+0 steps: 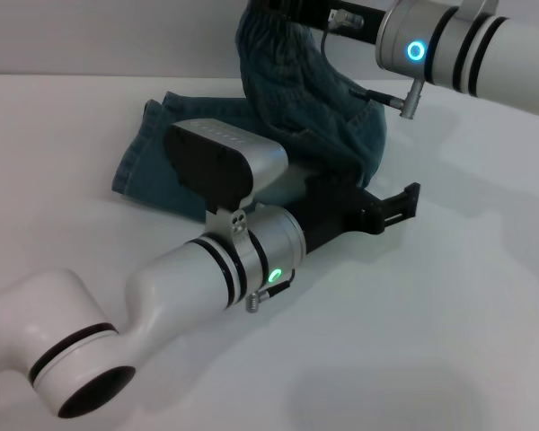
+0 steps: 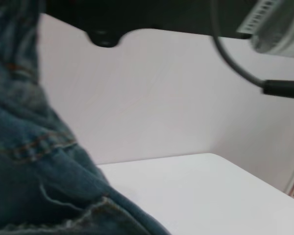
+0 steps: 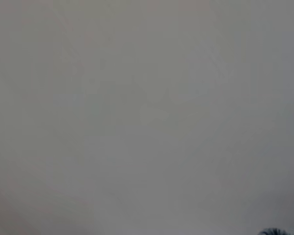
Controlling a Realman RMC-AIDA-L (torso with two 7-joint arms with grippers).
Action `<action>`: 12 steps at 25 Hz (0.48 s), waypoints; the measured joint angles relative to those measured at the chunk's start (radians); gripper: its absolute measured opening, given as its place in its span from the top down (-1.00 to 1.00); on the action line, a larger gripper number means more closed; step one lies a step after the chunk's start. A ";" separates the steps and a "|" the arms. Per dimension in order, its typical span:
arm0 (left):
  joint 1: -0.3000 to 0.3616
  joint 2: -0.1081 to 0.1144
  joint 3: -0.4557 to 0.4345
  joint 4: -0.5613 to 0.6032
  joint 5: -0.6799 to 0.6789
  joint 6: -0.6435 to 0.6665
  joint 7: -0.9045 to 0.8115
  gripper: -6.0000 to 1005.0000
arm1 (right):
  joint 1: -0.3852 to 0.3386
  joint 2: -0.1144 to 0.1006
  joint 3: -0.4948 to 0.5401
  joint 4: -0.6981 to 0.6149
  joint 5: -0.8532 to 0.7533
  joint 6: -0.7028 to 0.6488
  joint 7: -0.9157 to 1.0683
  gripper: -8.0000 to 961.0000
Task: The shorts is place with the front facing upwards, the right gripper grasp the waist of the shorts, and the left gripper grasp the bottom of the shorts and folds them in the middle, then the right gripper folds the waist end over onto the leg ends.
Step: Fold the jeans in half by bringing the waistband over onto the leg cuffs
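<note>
The small blue-green denim shorts (image 1: 296,108) occupy the upper middle of the head view on the white table (image 1: 449,314); one end rises to the top edge of the frame under the right gripper (image 1: 283,7), a black tool on the white-silver arm with the blue light ring; the other end lies flat toward the left of the frame. The right gripper's fingers run out of view at the top edge, so I cannot tell how far they are closed, though the hanging cloth suggests a hold. The left gripper (image 1: 404,205), black and on the green-lit arm, sits at centre frame just right of the denim, low over the table; it pinches nothing, but whether it stands open cannot be told. The left wrist view shows seamed denim filling its left side. The fabric looks soft and limp, light yet thick at seams; it should drape and crease readily; firm hems and waistband seem the best holds. Its long axis runs from the flat left end up toward the top.
</note>
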 joint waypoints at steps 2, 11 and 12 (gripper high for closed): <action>0.001 0.000 0.008 -0.009 0.000 0.002 0.000 -0.71 | -0.007 0.000 0.006 0.002 0.001 0.000 0.000 0.98; 0.001 0.000 0.046 -0.020 0.000 0.005 -0.020 -0.71 | -0.014 -0.002 0.028 0.004 0.002 0.001 -0.002 0.98; 0.000 0.000 0.050 -0.020 0.000 0.006 -0.024 -0.71 | -0.014 -0.002 0.028 0.004 0.002 0.001 -0.002 0.98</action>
